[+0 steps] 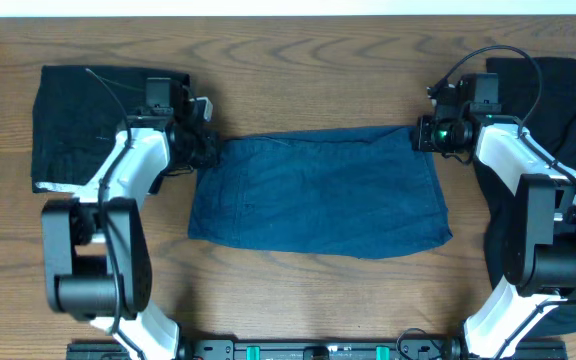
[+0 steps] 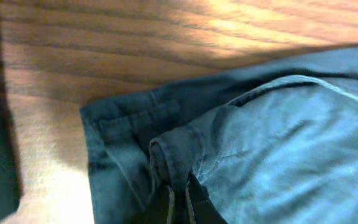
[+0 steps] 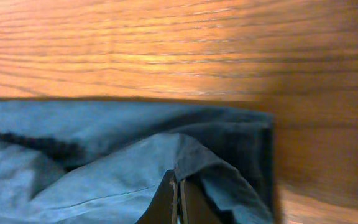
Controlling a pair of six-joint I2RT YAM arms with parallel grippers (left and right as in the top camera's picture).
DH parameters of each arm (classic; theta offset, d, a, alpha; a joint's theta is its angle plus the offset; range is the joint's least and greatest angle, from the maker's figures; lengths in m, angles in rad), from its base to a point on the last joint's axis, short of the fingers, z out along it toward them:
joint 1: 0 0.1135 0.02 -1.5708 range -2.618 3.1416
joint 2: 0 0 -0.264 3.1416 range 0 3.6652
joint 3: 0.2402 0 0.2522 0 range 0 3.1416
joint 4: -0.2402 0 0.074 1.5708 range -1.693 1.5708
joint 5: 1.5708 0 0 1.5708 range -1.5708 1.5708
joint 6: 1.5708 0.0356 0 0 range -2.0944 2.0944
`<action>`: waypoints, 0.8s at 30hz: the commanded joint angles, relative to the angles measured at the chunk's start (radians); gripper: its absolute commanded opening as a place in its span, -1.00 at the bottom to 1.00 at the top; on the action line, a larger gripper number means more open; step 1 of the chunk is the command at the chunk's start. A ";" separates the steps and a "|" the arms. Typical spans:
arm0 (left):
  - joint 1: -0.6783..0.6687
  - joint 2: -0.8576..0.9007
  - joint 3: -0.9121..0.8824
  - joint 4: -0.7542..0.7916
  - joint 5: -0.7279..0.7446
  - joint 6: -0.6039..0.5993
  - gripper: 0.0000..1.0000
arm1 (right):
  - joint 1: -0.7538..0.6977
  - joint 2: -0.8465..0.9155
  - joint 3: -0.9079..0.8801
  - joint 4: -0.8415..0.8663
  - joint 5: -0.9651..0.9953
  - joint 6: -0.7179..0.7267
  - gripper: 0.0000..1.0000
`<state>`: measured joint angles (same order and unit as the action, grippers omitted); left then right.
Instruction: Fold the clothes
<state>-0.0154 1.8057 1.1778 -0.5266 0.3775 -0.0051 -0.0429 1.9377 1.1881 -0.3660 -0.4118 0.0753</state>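
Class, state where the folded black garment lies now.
Overhead, the folded black garment lies at the table's left end, beside the left gripper, left of the blue shorts.

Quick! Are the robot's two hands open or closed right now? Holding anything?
Left gripper: shut, pinching a raised fold of the blue shorts.
Right gripper: shut, pinching the blue shorts at their other end.

Brown wood-grain table [image 1: 308, 300], warm light across it.
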 commanded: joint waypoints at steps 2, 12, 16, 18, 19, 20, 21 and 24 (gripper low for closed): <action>-0.003 -0.157 0.018 -0.039 0.023 -0.046 -0.88 | -0.012 -0.072 -0.006 -0.019 -0.132 0.012 -0.98; -0.003 -0.368 0.018 -0.325 0.023 -0.085 -0.88 | -0.012 -0.351 -0.006 -0.492 -0.109 0.033 -0.97; -0.003 -0.368 0.017 -0.497 0.019 -0.096 -0.88 | -0.012 -0.401 -0.006 -0.713 -0.046 0.032 -0.97; -0.003 -0.367 0.009 -0.566 0.008 -0.112 -0.88 | -0.012 -0.407 -0.006 -0.803 -0.036 0.032 -0.97; -0.003 -0.367 0.005 -0.586 -0.003 -0.129 -0.88 | -0.012 -0.407 -0.006 -0.830 -0.034 0.032 -0.97; -0.003 -0.367 -0.002 -0.607 -0.019 -0.152 -0.88 | -0.012 -0.407 -0.009 -0.855 -0.033 0.032 -0.97; -0.003 -0.367 -0.016 -0.621 -0.038 -0.177 -0.88 | -0.010 -0.407 -0.020 -0.870 -0.032 0.032 -0.97; -0.003 -0.367 -0.061 -0.618 -0.058 -0.200 -0.88 | -0.008 -0.407 -0.075 -0.861 -0.031 0.033 -0.98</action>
<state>-0.0170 1.4384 1.1629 -1.1378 0.3630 -0.1524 -0.0448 1.5414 1.1625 -1.2304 -0.4545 0.1028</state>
